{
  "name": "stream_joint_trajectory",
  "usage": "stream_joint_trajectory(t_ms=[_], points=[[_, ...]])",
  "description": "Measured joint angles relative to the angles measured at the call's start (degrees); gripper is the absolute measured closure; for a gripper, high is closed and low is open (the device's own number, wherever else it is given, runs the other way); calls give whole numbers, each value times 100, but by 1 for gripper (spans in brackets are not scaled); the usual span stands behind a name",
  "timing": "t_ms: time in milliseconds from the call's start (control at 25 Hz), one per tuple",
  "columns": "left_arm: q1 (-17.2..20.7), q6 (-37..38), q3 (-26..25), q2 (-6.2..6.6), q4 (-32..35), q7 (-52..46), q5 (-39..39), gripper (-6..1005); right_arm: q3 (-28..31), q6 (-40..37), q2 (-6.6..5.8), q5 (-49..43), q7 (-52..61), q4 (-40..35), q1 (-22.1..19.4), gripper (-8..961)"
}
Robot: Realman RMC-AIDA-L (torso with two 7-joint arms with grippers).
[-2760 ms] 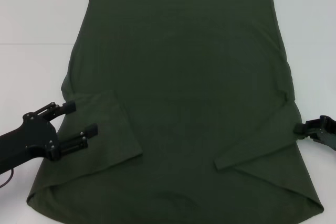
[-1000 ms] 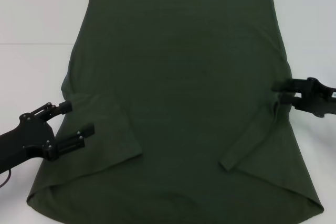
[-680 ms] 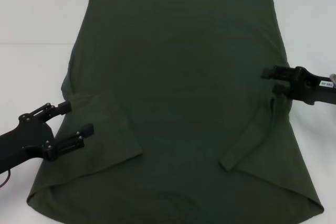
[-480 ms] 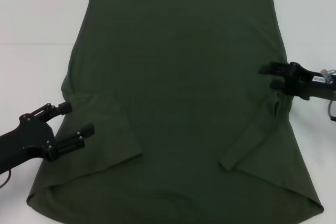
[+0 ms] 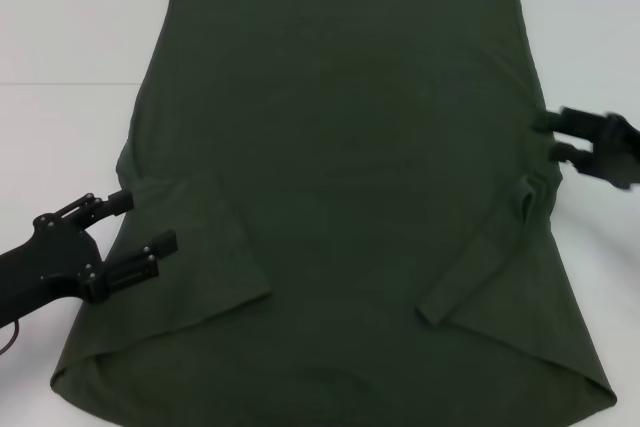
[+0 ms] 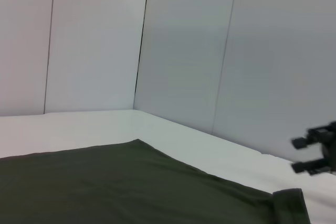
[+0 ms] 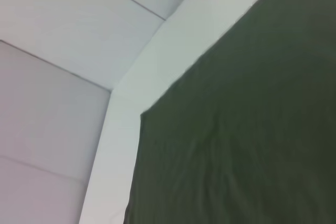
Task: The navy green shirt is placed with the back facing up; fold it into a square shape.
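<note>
The navy green shirt [image 5: 340, 167] lies flat on the white table, plain side up, and fills most of the head view. Both sleeves are folded inward: the left sleeve [image 5: 205, 252] as a wide flap, the right sleeve [image 5: 485, 257] as a narrow diagonal strip. My left gripper [image 5: 140, 224] is open, its fingers over the left sleeve's outer edge, holding nothing. My right gripper [image 5: 550, 137] is open at the shirt's right edge, just above the sleeve fold, also holding nothing. In the left wrist view the shirt [image 6: 131, 187] shows with the right gripper [image 6: 310, 153] far off. The right wrist view shows only the shirt [image 7: 252, 129], table and wall panels.
The white table [image 5: 60, 37] shows bare on both sides of the shirt. Pale wall panels [image 6: 184, 51] stand behind the table. The shirt's shoulder end [image 5: 330, 387] reaches the front of the head view.
The right gripper rose along the shirt's right edge and reached inward, narrowing the right sleeve fold; in the last half second it drew back to the right. The left arm barely shifted.
</note>
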Motion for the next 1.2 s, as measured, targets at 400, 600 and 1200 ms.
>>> stream_joint_trajectory(t_ms=[400,600,1200], points=[[-21,5,-54,-2,0,-4,0,149,-397,-470,116,-9,-195,51,-563,257],[-28,-13,-54,-8,-14,10,-1,149,-769,-236,254,-12,-211,51,-456,257],[-43,-31,-54,-9,-26,18,-9,149,-911,65,331,-17,-155,110,-112,240]])
